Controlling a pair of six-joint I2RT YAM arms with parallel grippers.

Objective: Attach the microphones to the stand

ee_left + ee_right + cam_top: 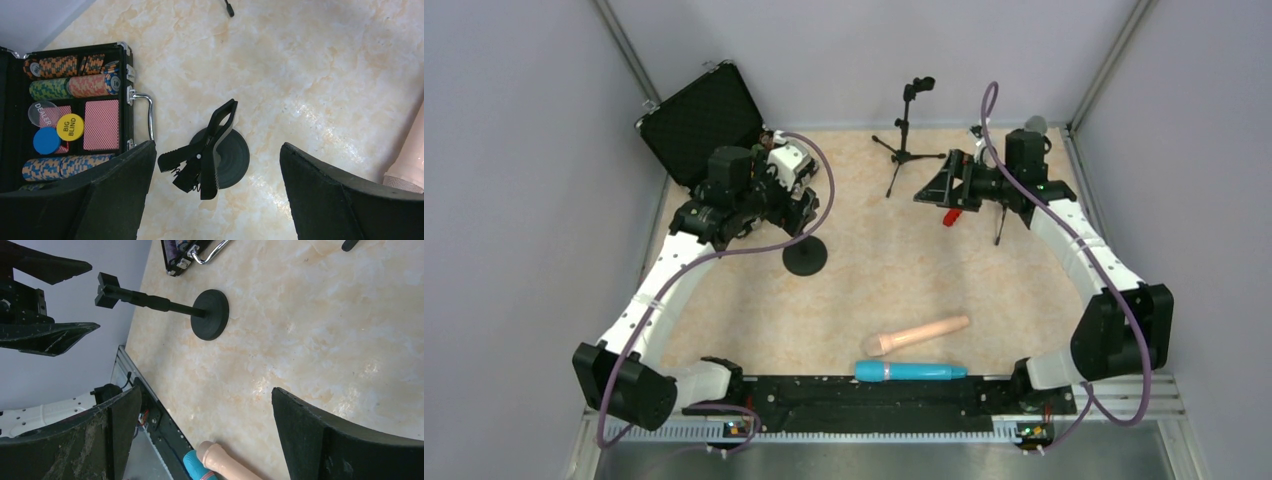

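Clutter lines the top of the frame: an open poker-chip case (704, 120) at upper left, a tripod stand (906, 140) at top centre. The left claw (216, 150) gapes wide and empty over a round-base clip stand (237, 160). The right claw (205, 395) is equally wide and empty. The beige microphone (919, 334) and the cyan microphone (911, 372) lie just beside each other at lower centre on the marbled table (874, 270), with grey walls around.

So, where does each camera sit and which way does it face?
Top external: above and behind, looking down on the table; left arm and right arm show.
Left wrist: on the left arm, looking down at the round-base stand and chip case; left pincer open.
Right wrist: on the right arm, looking leftward across the table; right pincer open.
Shared: both wrist views show that stand and the beige microphone.
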